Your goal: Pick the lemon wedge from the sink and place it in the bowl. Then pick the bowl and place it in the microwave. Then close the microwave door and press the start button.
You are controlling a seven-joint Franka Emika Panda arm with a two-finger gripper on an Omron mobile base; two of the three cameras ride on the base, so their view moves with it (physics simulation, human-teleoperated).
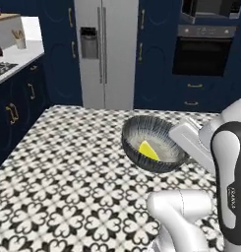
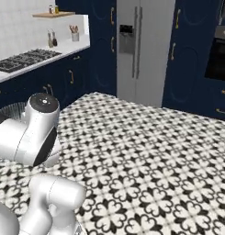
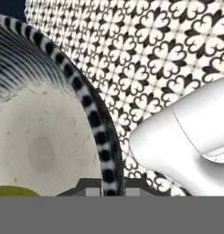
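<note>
Yellow stands out in the left base view, where the lemon wedge (image 1: 148, 150) is seen lying inside the bowl (image 1: 136, 132), against its pale inner wall. The bowl is seen above the black-and-white patterned floor (image 1: 68, 162), tilted a little, with its right rim met by the white hand of the arm (image 1: 230, 182). The fingers themselves are hidden there behind the hand. Behind the bowl, a silver-grey refrigerator (image 1: 106, 49) is set between dark blue cabinets (image 1: 58, 54), and an oven (image 1: 203, 51) with a dark door is built into the cabinets at the right. The upper part of the microwave (image 1: 210, 9) is cut by the top of the picture above the oven.

In the right base view, a part of the bowl's (image 2: 10, 110) striped rim is shown at the left edge, behind the arm's (image 2: 33, 133) white joints. A hob (image 2: 24, 59) is set in a pale counter at the left, and the refrigerator (image 2: 137, 46) stands beyond the patterned floor (image 2: 155, 160).

In the hand view, the bowl's (image 3: 93, 114) rim with its dark and white checks is seen running down between the two dark fingertips (image 3: 136, 185) at the bottom. The gripper (image 3: 107, 187) is closed on that rim, one tip inside the bowl and one outside. A sliver of the lemon wedge (image 3: 13, 191) is seen at the bottom left on the whitish inside. The patterned floor (image 3: 145, 55) is spread beyond the rim.
</note>
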